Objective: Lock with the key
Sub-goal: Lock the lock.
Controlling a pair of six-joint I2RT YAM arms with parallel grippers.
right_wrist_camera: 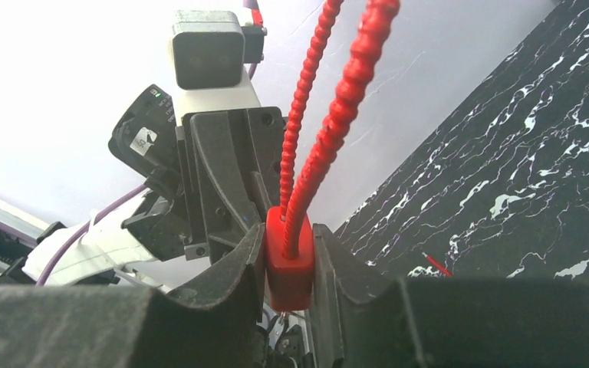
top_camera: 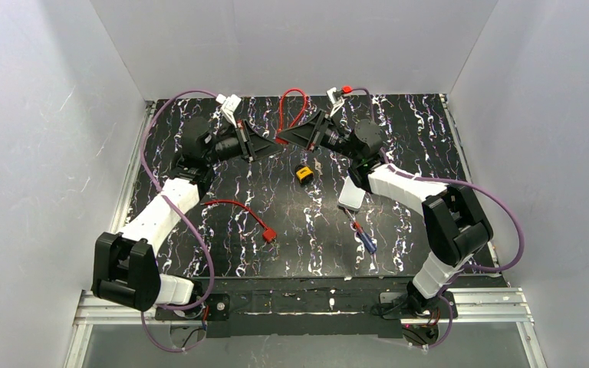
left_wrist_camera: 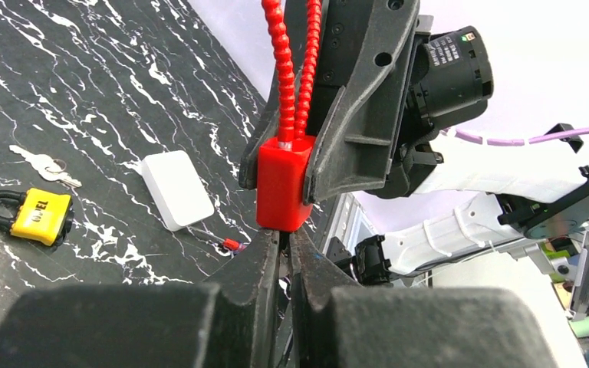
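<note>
A red cable lock body (top_camera: pixel 281 141) with a beaded red cable loop (top_camera: pixel 291 103) is held up at the back centre of the table. My right gripper (right_wrist_camera: pixel 289 245) is shut on the sides of the lock body (right_wrist_camera: pixel 287 264). My left gripper (left_wrist_camera: pixel 285 234) faces it, with its tips against the underside of the lock body (left_wrist_camera: pixel 284 180). The left jaws are nearly closed on a thin key, mostly hidden between them. A small metal tip shows under the body (right_wrist_camera: pixel 284 314).
A yellow padlock (top_camera: pixel 303 174) and a loose silver key (left_wrist_camera: pixel 42 162) lie mid-table. A white box (top_camera: pixel 352 196) and a screwdriver (top_camera: pixel 362 234) lie to the right. A second red cable lock (top_camera: pixel 268 234) lies left of centre, towards the front.
</note>
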